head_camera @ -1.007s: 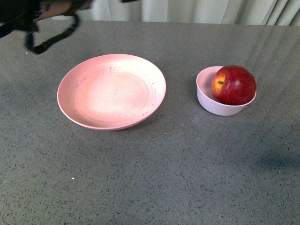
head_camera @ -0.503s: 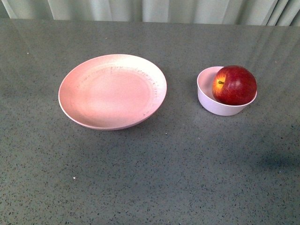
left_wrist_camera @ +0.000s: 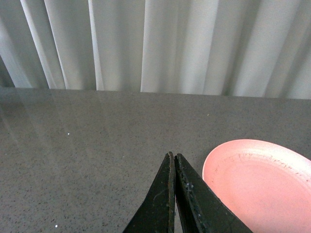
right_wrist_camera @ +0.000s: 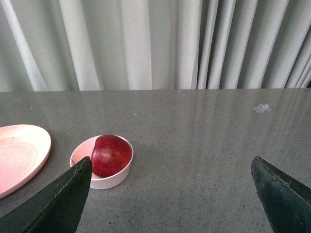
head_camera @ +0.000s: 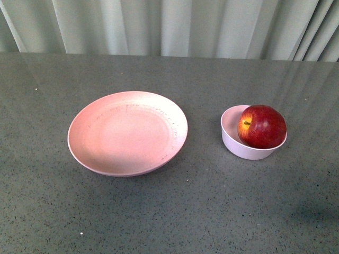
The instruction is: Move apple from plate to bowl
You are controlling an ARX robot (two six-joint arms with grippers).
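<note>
The dark red apple sits in the small pale pink bowl at the right of the grey table. It fills most of the bowl, stem to the left. The wide pink plate lies empty at centre left. Neither gripper shows in the front view. In the left wrist view my left gripper is shut and empty, beside the plate's rim. In the right wrist view my right gripper is open wide and empty, with the apple in the bowl beyond one finger.
Pale pleated curtains hang behind the table's far edge. The plate's edge also shows in the right wrist view. A small pale scrap lies far back on the table.
The front view has tilted up, so the plate and bowl sit lower in frame and the curtains show. A dark arm part at top left a second ago has left the view.
</note>
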